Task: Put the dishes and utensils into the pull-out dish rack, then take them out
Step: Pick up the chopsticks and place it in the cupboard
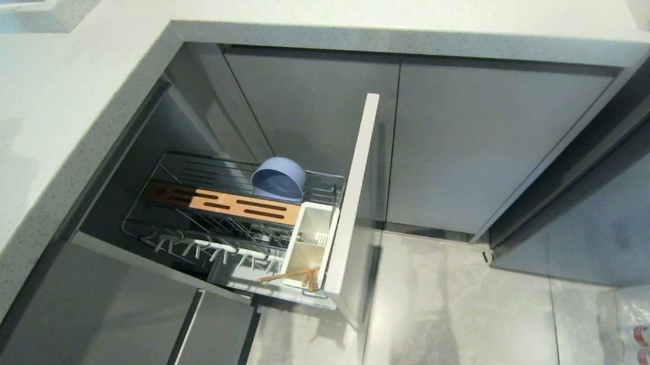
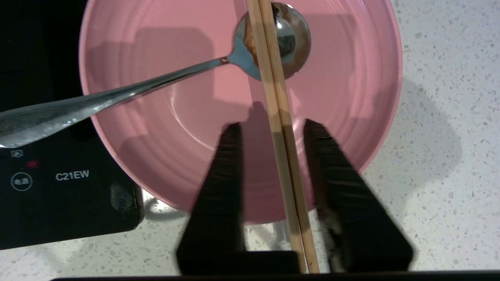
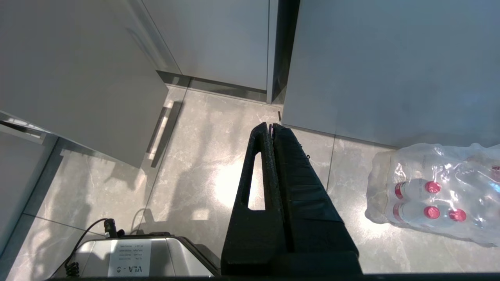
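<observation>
The speckled white bench point(image 2: 437, 117) carries a salmon-pink plate point(image 2: 156, 128) beside a black cooktop point(image 2: 58, 195); the plate's edge overlaps the cooktop's corner. A spoon point(image 2: 273, 39) and a pair of chopsticks point(image 2: 281, 128) lie on the plate, the chopsticks crossing the spoon's bowl. On the grey tiled floor point(image 3: 195, 175), to the right, lies a shrink-wrapped pack of bottles point(image 3: 433, 195).

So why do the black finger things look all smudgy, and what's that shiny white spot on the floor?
Left wrist view: the left gripper fingers are too close to the lens to be in focus, while the chopsticks and pink plate stay crisp. Right wrist view: the bright patch is light glaring off the glossy floor tiles beside the right gripper.
</observation>
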You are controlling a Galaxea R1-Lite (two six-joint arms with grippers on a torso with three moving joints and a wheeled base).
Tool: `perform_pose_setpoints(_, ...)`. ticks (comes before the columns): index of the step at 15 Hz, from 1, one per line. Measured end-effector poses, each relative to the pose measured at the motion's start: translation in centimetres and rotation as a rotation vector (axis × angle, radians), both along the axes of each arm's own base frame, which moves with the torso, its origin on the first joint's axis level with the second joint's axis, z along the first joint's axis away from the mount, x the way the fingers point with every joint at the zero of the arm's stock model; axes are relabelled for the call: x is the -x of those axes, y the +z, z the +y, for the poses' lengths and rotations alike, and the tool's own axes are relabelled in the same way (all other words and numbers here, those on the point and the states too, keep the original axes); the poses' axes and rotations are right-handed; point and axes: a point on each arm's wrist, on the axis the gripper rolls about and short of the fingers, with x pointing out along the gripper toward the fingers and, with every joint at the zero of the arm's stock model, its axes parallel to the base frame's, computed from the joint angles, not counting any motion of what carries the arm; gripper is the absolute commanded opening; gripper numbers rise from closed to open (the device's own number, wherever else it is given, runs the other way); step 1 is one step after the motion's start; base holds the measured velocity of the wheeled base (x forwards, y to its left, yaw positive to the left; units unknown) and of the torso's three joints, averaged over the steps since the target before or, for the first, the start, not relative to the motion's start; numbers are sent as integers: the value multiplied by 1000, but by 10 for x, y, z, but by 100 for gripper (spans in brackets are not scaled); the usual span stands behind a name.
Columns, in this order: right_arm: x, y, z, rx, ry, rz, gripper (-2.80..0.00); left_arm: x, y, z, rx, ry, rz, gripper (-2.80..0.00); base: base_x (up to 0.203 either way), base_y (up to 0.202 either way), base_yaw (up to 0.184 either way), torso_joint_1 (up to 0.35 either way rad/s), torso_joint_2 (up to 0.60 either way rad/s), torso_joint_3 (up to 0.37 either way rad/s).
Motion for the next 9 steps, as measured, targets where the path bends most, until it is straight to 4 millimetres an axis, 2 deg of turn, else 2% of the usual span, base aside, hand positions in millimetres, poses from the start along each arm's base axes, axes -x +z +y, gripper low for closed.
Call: perform_pose_setpoints(9, 0, 0, 0, 0, 0, 0, -280, -15, -14, 18, 73, -47, 13, 0, 0, 0, 0, 0, 0, 0)
